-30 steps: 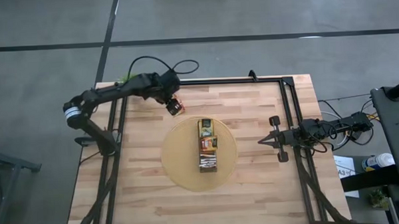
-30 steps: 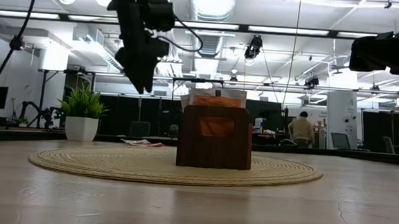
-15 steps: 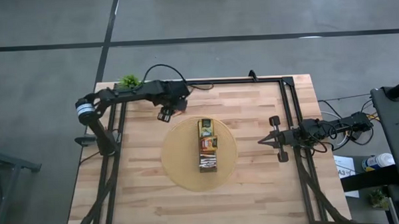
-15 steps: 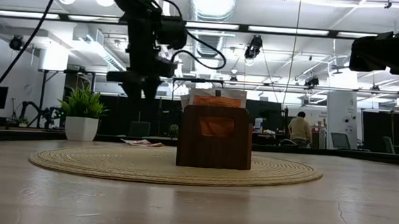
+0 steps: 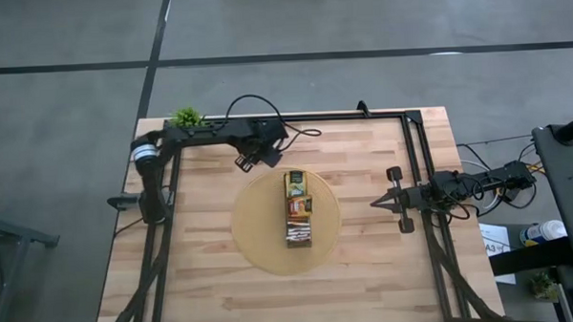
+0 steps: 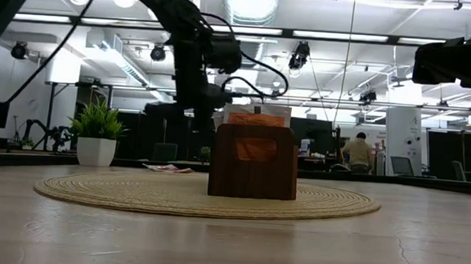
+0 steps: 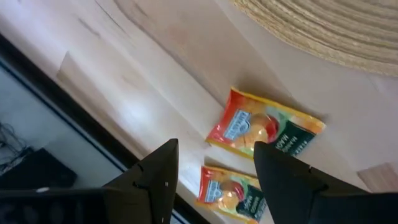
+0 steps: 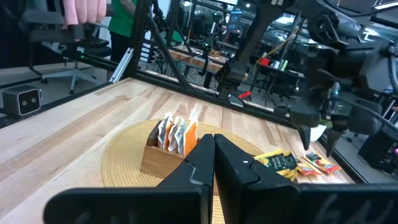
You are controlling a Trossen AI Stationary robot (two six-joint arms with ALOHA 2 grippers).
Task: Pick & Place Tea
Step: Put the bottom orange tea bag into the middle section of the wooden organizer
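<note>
1. Left gripper [image 5: 252, 160] hovers, fingers [image 7: 163, 180] apart and empty, over loose tea sachets [image 7: 264, 129] on the far counter [image 5: 367, 273].
2. In the overhead view, the arm hides these sachets.
3. Right gripper [image 5: 376, 203] waits, fingers closed, at the right.
4. Box [image 5: 298, 221] on the mat [image 5: 261, 238] holds more sachets.

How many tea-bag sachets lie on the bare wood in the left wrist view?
2. The first sachet lies just off the woven mat; the second sachet lies beside it, nearer the edge of the wooden table. Others may lie outside this view.
</note>
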